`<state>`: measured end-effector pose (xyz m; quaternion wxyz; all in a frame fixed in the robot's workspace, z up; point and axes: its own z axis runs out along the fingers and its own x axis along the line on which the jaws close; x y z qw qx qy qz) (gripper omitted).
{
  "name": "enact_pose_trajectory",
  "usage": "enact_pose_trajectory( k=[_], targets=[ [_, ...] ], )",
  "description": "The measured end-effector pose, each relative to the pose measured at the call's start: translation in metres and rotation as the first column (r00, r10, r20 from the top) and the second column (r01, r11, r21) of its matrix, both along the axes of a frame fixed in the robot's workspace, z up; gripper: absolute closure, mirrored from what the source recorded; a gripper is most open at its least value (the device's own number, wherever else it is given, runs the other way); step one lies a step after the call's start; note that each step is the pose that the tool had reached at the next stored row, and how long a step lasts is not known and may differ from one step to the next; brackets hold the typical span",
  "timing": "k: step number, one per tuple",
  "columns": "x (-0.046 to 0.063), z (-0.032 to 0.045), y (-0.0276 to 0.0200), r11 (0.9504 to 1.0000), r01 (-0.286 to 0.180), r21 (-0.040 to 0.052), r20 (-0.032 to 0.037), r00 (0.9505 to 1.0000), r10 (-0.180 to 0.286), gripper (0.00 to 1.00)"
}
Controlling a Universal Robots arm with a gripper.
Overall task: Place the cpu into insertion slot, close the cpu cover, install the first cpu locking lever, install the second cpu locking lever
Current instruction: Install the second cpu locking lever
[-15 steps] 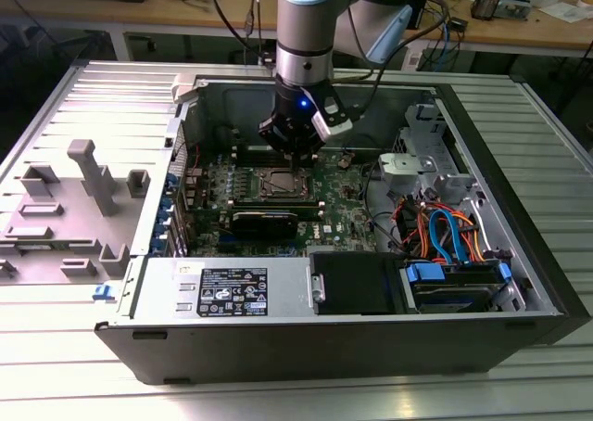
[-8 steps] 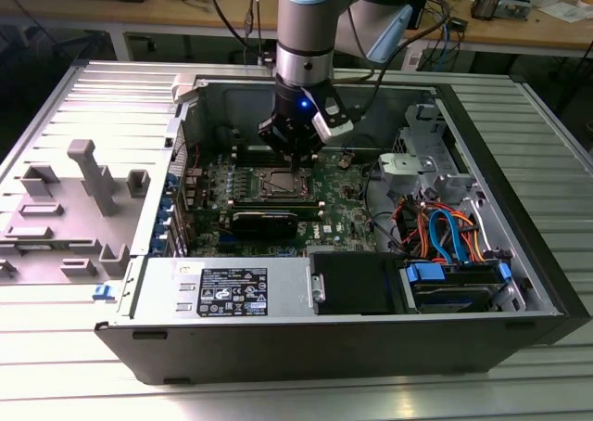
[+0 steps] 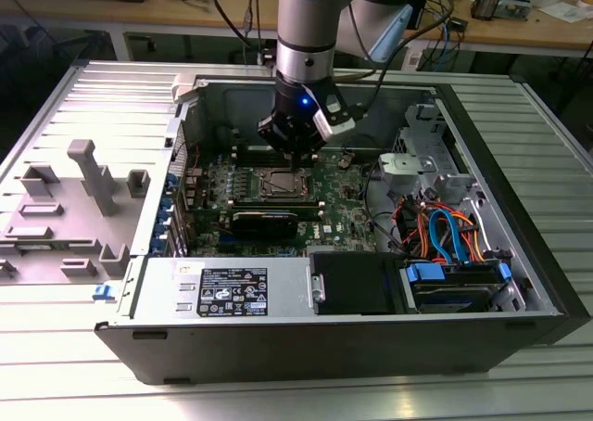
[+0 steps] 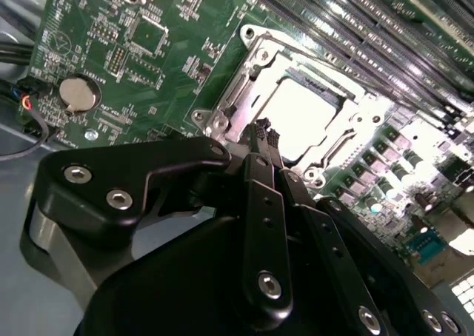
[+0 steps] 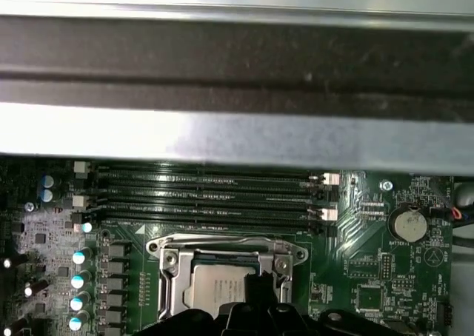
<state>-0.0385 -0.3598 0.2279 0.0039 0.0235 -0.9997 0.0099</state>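
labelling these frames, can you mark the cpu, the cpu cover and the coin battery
cpu (image 4: pixel 300 114), second wrist view, middle of its bright metal top
cpu cover (image 5: pixel 172 260), first wrist view, corner of the silvery frame around the chip
coin battery (image 5: pixel 405 223), first wrist view, centre of the round cell

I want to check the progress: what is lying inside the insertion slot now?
The cpu, its silver-grey top showing, lies inside the insertion slot, with the cpu cover framing it. The gripper hides one cpu edge, and the contacts beneath are covered.

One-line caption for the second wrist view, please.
Gripper poised at the edge of the cpu cover, closed over the cpu on the green motherboard.
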Motion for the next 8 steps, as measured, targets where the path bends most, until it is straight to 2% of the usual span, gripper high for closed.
enact_pose_trajectory(
  k=[3,8],
  targets=[
    [0.0,0.0,-0.008,1.0,0.0,-0.0001,0.0,1.0,0.0,0.89],
    [0.0,0.0005,-0.0098,1.0,0.0,0.0001,-0.0016,1.0,0.0,0.89]
  ],
)
